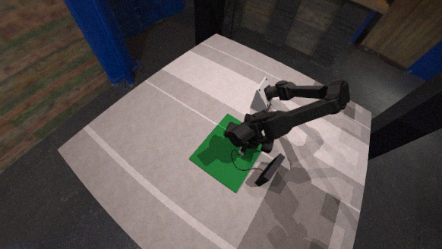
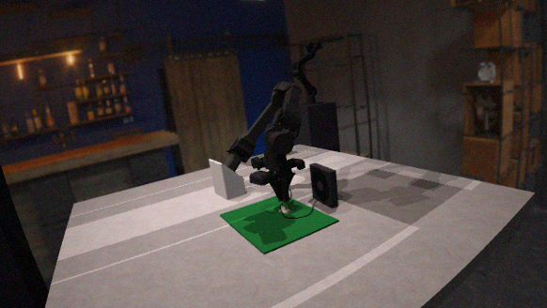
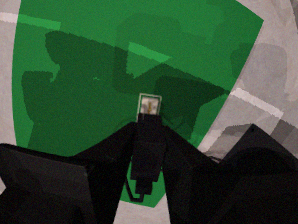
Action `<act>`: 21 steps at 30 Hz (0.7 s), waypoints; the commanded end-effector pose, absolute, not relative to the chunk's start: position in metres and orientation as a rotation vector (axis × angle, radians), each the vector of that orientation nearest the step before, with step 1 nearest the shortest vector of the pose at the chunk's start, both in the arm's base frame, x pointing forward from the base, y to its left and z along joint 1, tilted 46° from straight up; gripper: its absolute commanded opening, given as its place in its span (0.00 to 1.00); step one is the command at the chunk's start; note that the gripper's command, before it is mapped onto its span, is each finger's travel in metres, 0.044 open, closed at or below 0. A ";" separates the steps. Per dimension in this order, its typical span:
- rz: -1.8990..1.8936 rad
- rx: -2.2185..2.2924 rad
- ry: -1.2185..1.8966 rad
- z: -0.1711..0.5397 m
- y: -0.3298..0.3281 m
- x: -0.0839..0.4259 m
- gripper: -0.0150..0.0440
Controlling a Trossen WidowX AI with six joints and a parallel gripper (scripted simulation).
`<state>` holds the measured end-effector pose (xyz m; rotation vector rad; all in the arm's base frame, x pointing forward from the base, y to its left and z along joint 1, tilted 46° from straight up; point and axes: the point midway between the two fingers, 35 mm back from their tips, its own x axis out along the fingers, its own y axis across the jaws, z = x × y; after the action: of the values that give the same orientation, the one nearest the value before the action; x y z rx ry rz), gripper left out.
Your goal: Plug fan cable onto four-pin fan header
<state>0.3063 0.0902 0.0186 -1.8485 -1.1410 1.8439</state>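
The green board (image 1: 222, 174) (image 2: 265, 246) (image 3: 95, 45) lies flat on the table. The white four-pin header (image 3: 152, 104) stands on it, and its open top with pins shows in the wrist view. My gripper (image 1: 241, 149) (image 2: 284, 203) (image 3: 148, 129) is shut on the black fan plug (image 3: 148, 155), low over the board. In the wrist view the plug's front end covers the header's near edge. Whether the plug touches the header cannot be told. The thin black cable (image 1: 243, 169) (image 2: 301, 217) (image 3: 131, 196) loops from the plug to the black fan (image 1: 270, 169) (image 2: 323, 185).
The black fan stands upright beside the board's edge. A white wedge-shaped block (image 1: 260, 99) (image 2: 226, 180) stands behind the board, near the arm's base. The arm reaches over the board's back part and casts shadows on it.
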 end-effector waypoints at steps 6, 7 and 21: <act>1.847 -1.832 -1.140 0.013 0.095 0.303 0.25; 1.847 -1.832 -1.140 0.013 0.095 0.303 0.25; 1.848 -1.831 -1.137 0.014 0.096 0.304 0.25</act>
<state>0.3033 0.0955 0.0129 -1.8329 -1.1376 1.8535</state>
